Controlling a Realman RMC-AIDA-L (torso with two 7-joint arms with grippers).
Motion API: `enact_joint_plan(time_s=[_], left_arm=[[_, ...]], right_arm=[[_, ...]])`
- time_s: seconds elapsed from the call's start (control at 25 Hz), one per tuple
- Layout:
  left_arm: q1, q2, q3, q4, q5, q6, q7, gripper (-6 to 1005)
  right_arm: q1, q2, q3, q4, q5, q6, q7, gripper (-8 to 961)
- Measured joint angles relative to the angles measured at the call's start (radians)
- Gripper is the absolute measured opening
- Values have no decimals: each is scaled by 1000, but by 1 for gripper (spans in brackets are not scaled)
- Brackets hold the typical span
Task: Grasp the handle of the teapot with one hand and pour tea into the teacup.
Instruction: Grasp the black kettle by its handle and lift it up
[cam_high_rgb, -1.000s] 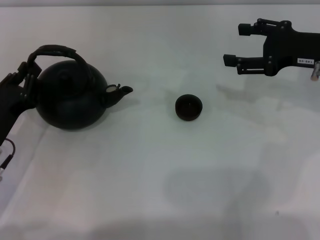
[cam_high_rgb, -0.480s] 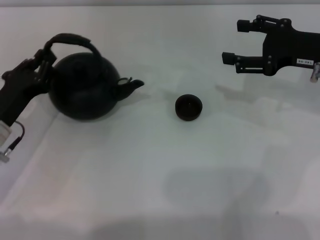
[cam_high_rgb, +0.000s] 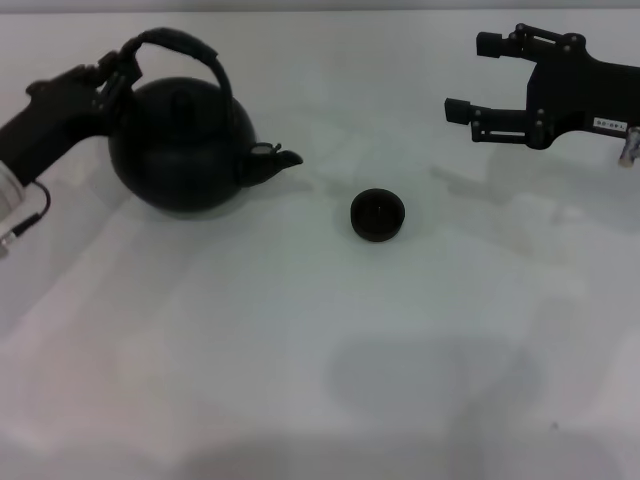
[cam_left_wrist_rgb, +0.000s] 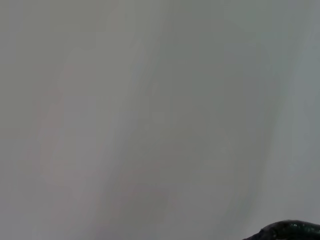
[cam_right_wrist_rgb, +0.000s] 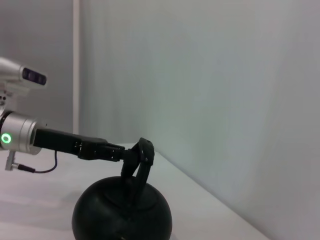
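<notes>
The black teapot is at the left in the head view, its spout pointing right toward the teacup. My left gripper is shut on the left end of the arched handle. The small dark teacup stands on the table, a short gap right of the spout. My right gripper is open and empty at the upper right, away from both. The right wrist view shows the teapot, its handle and my left gripper holding it. The left wrist view shows only a dark sliver of the teapot.
The white table stretches toward the front. A pale wall stands behind the teapot in the right wrist view. A cable hangs from my left arm.
My left gripper has carried the teapot by its handle to the right and farther back, closer to the teacup. The spout now sits flatter. The right arm has barely moved.
</notes>
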Motion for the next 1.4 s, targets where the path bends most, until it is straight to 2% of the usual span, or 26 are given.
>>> enact_joint_plan(time_s=[0.2,0.4,0.56,1.0,1.2,1.4], left_arm=[[80,7,160,320,128,202,-223,191],[110,6,203,539,397,279,-530,190],[116,2,230,649,598,297,-739,190],[129,4,317,888,1000,314,-1140,188],[98,4,353,982,1235,255,-1347,186],[60,4,361,1033,1345,186,-1449,183]], right_arm=[[-2,-1,13,10,16,-4,-21,871],[-3,0,29,15,37,-4,-40,871],[-5,-1,70,15,42,-3,-44,871],[-23,-1,217,15,107,-2,-45,870],[-27,-2,317,33,144,-4,-44,870],[-28,-3,394,53,163,-6,-42,870]])
